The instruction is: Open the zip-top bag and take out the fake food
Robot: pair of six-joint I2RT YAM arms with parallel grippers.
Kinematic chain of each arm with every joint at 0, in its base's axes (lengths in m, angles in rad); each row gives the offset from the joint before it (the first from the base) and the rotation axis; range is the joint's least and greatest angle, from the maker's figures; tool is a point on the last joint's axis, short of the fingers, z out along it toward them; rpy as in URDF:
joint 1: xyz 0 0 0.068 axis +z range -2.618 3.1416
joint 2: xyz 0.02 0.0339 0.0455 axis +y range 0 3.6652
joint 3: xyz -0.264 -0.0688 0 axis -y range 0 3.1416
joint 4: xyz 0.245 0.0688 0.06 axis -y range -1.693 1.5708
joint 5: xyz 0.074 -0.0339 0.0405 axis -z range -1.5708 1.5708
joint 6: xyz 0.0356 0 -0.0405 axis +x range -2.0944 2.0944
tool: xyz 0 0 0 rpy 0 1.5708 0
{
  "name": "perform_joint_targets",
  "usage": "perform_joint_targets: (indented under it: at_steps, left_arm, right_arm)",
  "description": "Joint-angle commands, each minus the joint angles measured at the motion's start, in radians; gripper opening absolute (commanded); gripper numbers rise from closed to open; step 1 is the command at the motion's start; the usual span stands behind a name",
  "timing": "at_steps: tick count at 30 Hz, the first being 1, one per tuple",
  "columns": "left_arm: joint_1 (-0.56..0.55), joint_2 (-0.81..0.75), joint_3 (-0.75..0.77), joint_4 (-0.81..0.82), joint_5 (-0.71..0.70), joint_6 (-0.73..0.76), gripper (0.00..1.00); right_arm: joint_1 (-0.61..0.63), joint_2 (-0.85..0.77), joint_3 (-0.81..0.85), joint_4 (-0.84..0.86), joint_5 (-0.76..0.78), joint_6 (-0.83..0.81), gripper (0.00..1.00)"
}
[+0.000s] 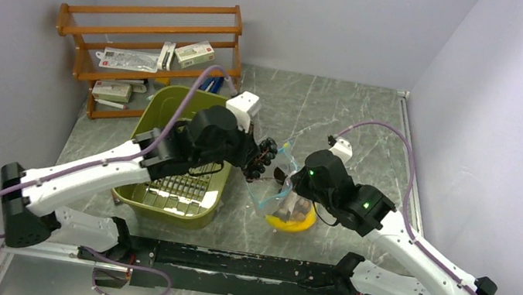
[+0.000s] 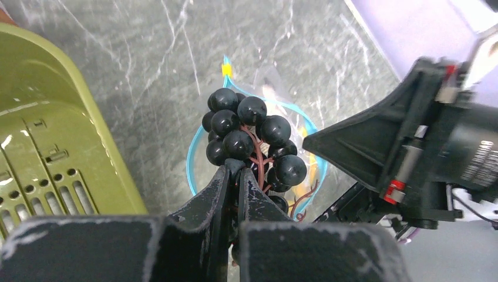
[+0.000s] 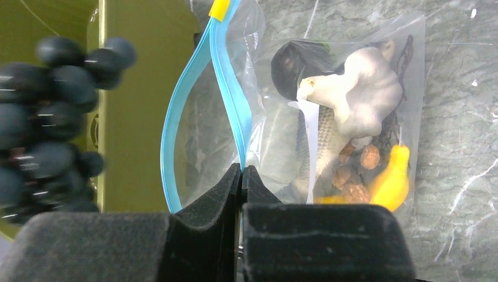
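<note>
Pinching grapes point(image 2: 249, 138) in the left jaws, over the bag point(image 3: 199, 135) — clamping its blue strip point(image 3: 232, 106) in the right jaws, mushroom point(image 3: 367, 97) and fish point(image 3: 320, 153) ahead.

An olive-green slotted bin point(image 1: 171, 103) sits on the marble table point(image 1: 342, 112), before a wooden rack point(image 1: 151, 29) holding packets point(image 1: 130, 60).

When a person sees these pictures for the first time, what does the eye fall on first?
The bunch of dark grapes stands out first, pinched in the left claw at the open mouth of the clear bag. Next comes the bag itself, its blue-edged rim gripped by the right claw, with a white mushroom, a fish and a yellow banana inside.
</note>
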Motion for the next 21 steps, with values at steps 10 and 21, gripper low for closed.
perform_joint_targets:
  at_steps: [10, 21]
  left_arm:
    - [0.07, -0.088, 0.022, -0.169, -0.441, 0.01, 0.07]
    - [0.449, -0.098, -0.108, -0.144, -0.144, -0.024, 0.07]
  right_arm:
    - [0.004, 0.0, -0.02, -0.006, 0.02, 0.006, 0.0]
    - [0.005, 0.019, -0.025, 0.012, 0.003, 0.002, 0.0]
